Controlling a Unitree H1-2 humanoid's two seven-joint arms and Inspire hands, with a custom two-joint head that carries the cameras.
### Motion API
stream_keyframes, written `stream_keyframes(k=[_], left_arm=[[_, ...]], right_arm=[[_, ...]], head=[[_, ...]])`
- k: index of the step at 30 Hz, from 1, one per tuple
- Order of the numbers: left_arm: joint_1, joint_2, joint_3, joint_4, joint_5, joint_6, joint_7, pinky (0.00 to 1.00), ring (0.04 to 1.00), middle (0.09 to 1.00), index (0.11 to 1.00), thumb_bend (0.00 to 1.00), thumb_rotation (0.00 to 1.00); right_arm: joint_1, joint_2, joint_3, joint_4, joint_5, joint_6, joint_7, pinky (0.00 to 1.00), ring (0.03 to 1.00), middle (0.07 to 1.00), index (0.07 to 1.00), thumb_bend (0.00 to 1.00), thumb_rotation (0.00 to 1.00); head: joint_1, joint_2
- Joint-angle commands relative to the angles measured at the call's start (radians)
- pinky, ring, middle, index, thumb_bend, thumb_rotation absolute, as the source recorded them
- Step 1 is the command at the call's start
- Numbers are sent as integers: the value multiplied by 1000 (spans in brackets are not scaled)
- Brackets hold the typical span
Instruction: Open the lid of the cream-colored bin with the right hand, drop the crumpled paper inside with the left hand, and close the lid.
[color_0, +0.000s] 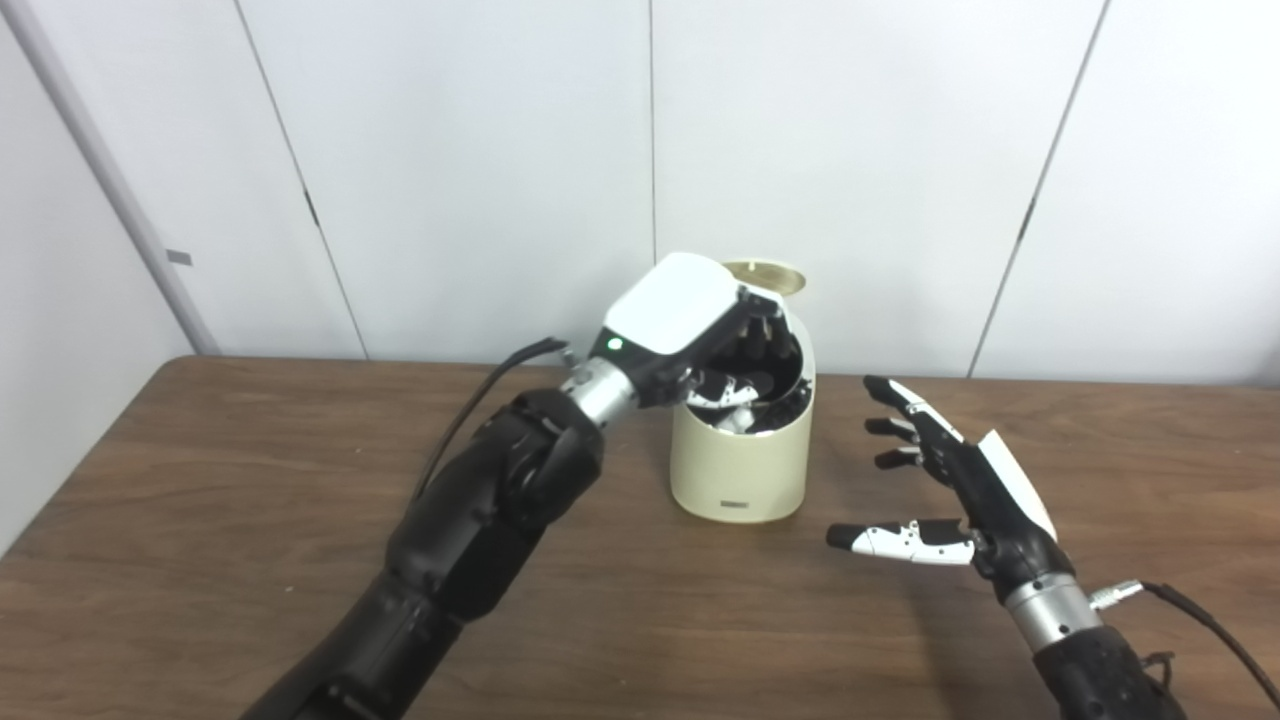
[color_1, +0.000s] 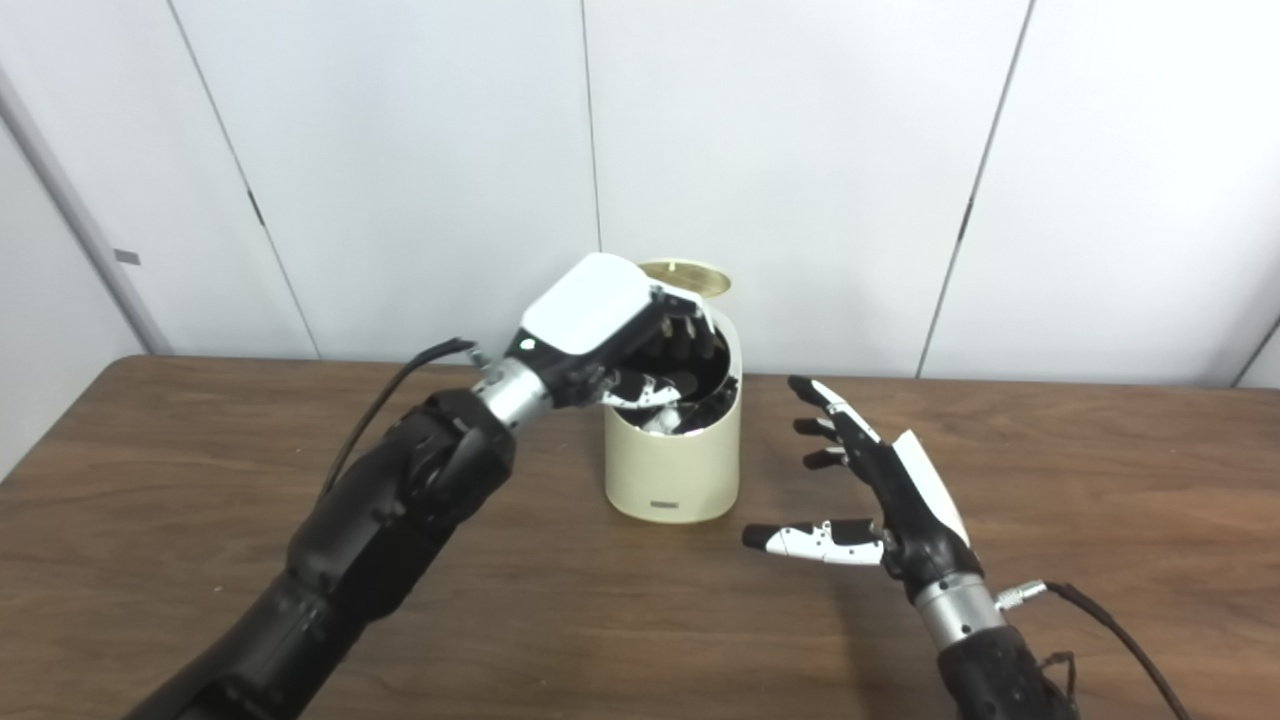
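The cream-colored bin stands at the middle of the wooden table. Its round lid is tipped up at the back, so the mouth is open. My left hand hangs over the mouth with its fingers apart and reaching down into the dark inside. A small pale piece, likely the crumpled paper, shows just inside the rim below the fingers; most of it is hidden. My right hand is open and empty to the right of the bin, a little apart from it, palm toward it.
The brown table runs wide to both sides and ends at a white panelled wall close behind the bin. Cables trail from both wrists, one by the left wrist and one by the right wrist.
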Motion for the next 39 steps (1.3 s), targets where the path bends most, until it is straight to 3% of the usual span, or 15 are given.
stream_keyframes(k=[1, 7, 11, 15, 22, 23, 24, 26, 28, 29, 31, 35, 39], left_arm=[[-9, -5, 39, -57, -11, 4, 62, 320, 384, 479, 538, 497, 0], [77, -18, 113, -106, 44, -48, 269, 333, 398, 476, 534, 499, 0], [129, -14, 144, -150, 38, -65, 329, 321, 383, 473, 547, 496, 0], [196, -32, 188, -231, -62, -28, 280, 330, 384, 475, 546, 496, 0], [355, -69, 265, -408, -411, 143, 84, 368, 421, 513, 518, 497, 0], [375, -71, 272, -422, -437, 155, 71, 390, 478, 506, 505, 505, 0], [393, -73, 277, -433, -454, 162, 64, 410, 519, 503, 496, 510, 0], [439, -76, 288, -445, -491, 168, 52, 459, 572, 611, 497, 503, 50], [474, -82, 297, -444, -527, 169, 44, 501, 609, 663, 498, 501, 68], [488, -84, 301, -442, -543, 170, 41, 527, 630, 688, 633, 536, 140], [513, -87, 308, -438, -552, 174, 41, 554, 655, 715, 721, 563, 201], [548, -92, 320, -417, -560, 157, 47, 596, 684, 740, 773, 589, 260], [569, -91, 323, -389, -544, 147, 51, 615, 700, 750, 776, 590, 260]], right_arm=[[-31, -2, -11, -10, 9, -49, -26, 673, 814, 909, 889, 783, 261], [-32, -7, -17, 3, 10, -54, -25, 675, 812, 909, 890, 788, 275], [-35, -10, -20, 13, 12, -68, -26, 672, 814, 908, 890, 789, 280], [-45, -13, -27, 25, 16, -87, -28, 681, 815, 902, 883, 792, 269], [-86, -22, -46, 43, 16, -106, -35, 716, 832, 907, 889, 801, 333], [-94, -26, -46, 46, 14, -112, -35, 718, 834, 908, 890, 800, 344], [-103, -32, -45, 52, 10, -123, -33, 720, 837, 911, 892, 798, 356], [-125, -51, -38, 59, -10, -143, -30, 728, 846, 919, 898, 799, 360], [-147, -64, -31, 60, -29, -147, -27, 736, 853, 928, 906, 808, 377], [-159, -66, -29, 61, -29, -143, -24, 754, 865, 948, 907, 815, 372], [-183, -67, -27, 58, -16, -133, -14, 787, 905, 953, 903, 830, 359], [-230, -81, -10, 44, -80, -130, -21, 850, 935, 923, 898, 844, 383], [-273, -97, 8, 31, -115, -131, -9, 787, 884, 909, 894, 827, 384]], head=[[2, 1], [2, -3], [4, -5], [7, -9], [1, -18], [0, -19], [0, -21], [0, -25], [-1, -28], [-2, -29], [-2, -32], [0, -36], [-1, -39]])
